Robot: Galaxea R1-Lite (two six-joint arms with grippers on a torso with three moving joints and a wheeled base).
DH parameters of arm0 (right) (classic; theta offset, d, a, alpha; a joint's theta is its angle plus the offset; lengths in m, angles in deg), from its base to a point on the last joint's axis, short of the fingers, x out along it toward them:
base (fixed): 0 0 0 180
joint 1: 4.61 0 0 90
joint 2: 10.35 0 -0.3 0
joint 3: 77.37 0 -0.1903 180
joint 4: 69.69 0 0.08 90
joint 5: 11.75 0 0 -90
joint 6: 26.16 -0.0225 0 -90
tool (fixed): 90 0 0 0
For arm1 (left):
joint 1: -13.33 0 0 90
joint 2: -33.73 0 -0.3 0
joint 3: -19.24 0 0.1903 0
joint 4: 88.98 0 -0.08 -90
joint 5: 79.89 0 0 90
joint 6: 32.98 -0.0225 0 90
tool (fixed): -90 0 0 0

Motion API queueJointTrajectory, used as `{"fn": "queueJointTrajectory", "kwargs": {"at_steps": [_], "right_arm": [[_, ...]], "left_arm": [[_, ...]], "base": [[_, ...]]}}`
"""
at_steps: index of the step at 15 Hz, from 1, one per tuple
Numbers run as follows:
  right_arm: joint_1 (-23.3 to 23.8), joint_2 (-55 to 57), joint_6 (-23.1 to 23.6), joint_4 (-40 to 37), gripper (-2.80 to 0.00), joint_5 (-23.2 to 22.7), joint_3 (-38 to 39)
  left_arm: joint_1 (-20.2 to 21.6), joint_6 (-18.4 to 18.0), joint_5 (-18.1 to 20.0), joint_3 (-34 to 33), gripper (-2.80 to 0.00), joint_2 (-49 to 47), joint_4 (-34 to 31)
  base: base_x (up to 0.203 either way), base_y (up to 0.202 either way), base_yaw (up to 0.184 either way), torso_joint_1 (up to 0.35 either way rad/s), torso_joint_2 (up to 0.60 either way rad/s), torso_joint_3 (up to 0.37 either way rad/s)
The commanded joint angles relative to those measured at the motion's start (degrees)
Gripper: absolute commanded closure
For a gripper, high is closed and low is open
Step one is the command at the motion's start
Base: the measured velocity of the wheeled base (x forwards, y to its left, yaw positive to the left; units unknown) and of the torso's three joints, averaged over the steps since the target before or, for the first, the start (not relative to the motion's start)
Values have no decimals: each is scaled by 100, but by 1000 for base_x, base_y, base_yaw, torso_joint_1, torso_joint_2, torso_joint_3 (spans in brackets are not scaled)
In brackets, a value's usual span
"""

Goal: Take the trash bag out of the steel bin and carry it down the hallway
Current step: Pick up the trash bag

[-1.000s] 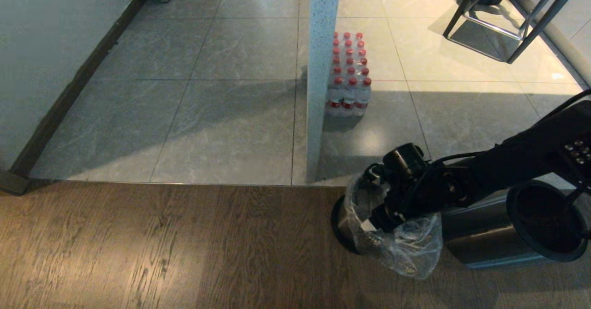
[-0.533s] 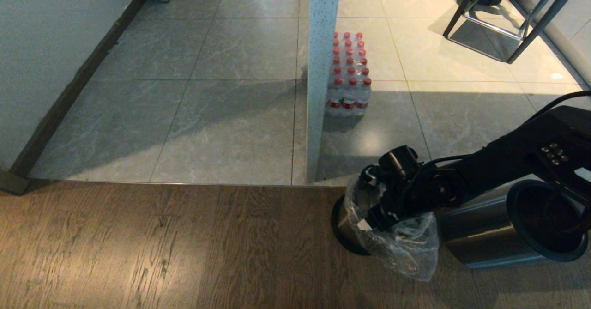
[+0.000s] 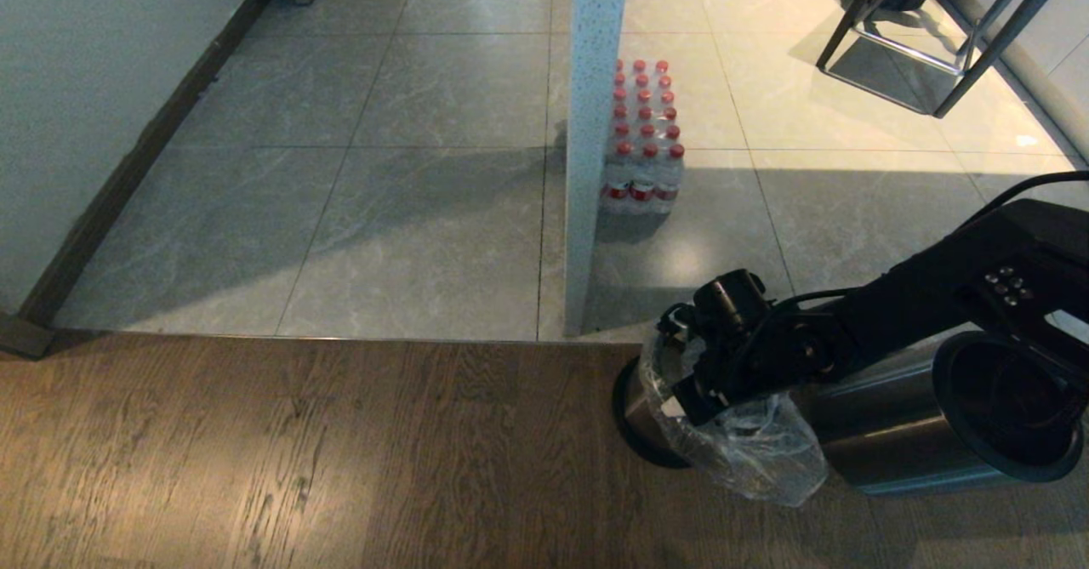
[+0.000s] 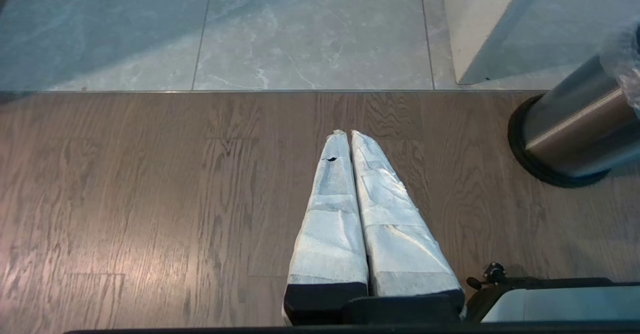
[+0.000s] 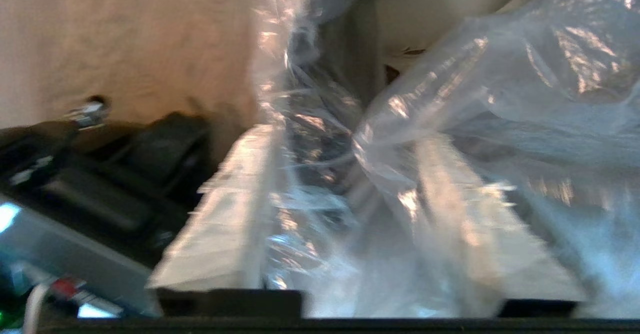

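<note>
Right gripper point(image 3: 681, 399), lower right of head view, jaws pinching trash bag point(image 3: 757, 454) film so it'll lift outta steel bin point(image 3: 638, 407). Left gripper point(image 4: 345, 139) idle, jaws closed, empty.

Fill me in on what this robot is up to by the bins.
The right gripper is at the mouth of the small steel bin, its fingers either side of a fold of the clear trash bag. The bag is not out yet; it drapes over the rim. A bigger steel bin stands just beside it. The left gripper hangs shut over the wood floor.
</note>
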Motion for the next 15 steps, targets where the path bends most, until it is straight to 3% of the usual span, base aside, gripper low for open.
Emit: {"fn": "queueJointTrajectory", "kwargs": {"at_steps": [1, 15], "right_arm": [[27, 2, 13, 4, 0, 12, 4], [94, -490, 76, 71, 0, 21, 114]], "left_arm": [[0, 1, 0, 0, 0, 0, 0], [0, 1, 0, 0, 0, 0, 0]], "base": [[0, 0, 0, 0, 0, 0], [0, 0, 0, 0, 0, 0]]}}
